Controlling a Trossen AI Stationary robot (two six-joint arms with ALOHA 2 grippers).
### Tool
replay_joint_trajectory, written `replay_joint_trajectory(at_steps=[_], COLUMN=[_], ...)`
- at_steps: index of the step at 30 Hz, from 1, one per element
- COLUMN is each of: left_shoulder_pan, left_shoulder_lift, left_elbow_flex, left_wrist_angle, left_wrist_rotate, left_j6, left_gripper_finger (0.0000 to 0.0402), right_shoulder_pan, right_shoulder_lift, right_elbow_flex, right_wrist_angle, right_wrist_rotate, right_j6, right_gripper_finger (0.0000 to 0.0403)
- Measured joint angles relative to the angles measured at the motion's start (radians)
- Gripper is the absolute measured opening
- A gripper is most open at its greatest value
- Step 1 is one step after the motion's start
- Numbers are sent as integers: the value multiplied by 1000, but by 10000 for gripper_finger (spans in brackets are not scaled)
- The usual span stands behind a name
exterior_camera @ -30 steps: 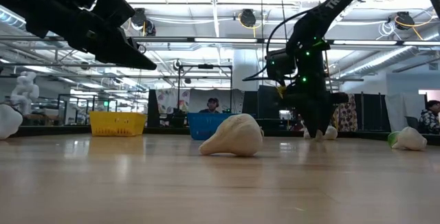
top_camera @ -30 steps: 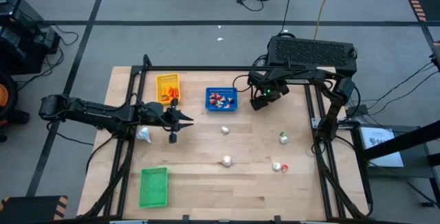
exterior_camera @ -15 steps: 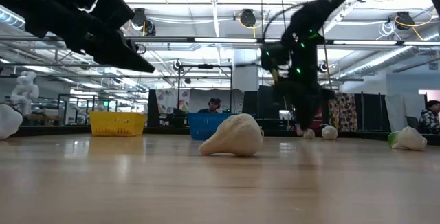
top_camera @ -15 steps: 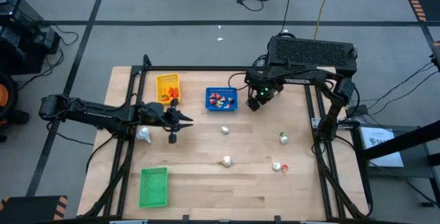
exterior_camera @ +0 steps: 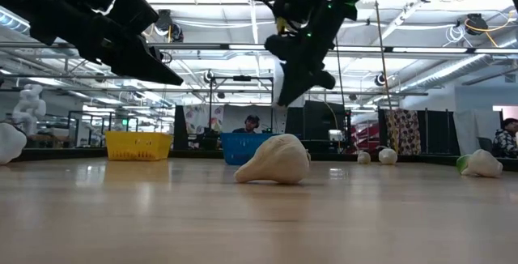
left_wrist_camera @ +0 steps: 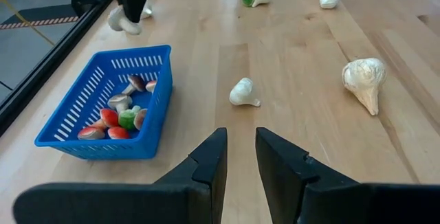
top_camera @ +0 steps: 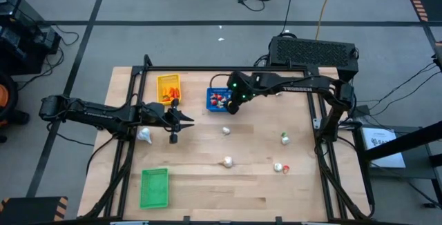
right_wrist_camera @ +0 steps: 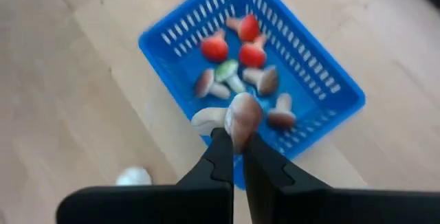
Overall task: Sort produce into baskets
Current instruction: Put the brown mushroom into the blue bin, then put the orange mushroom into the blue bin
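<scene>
Wood table (top_camera: 255, 177) – R gripper (right_wrist_camera: 232, 143) clamps mushroom pc (right_wrist_camera: 237, 117) over blue basket (right_wrist_camera: 330, 86); L gripper (left_wrist_camera: 238, 157) slightly open, empty.

A large industrial lab hall: exposed ceiling ducts (exterior_camera: 243, 21), cabled concrete floor (top_camera: 207, 4).

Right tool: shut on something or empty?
Shut on a small brown-capped toy mushroom. The right tool pinches it between its fingertips above the blue plastic basket, not yet dropped in.
</scene>
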Motion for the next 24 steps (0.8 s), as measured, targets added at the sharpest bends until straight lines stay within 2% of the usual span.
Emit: replay_joint_trajectory(at_steps=[5,10,15,24], left_shoulder_pan=[0,0,0,0], left_shoulder_lift=[0,0,0,0], left_elbow_flex=[0,0,0,0], left_wrist_angle=[0,4,8,6], left_wrist_rotate=[0,0,0,0], left_j6=[-1,-3,-3,1], left_gripper_finger=[86,86,86,86], right_shoulder_pan=[20,20,20,-9], right_shoulder_lift=[10,53,90,72], right_elbow_flex=[0,0,-1,-2], right_wrist_angle=[36,68,85,56], right_wrist_rotate=[99,98,96,94], right_j6=[4,-14,-45,-72], right_gripper_finger=[7,24,65,140])
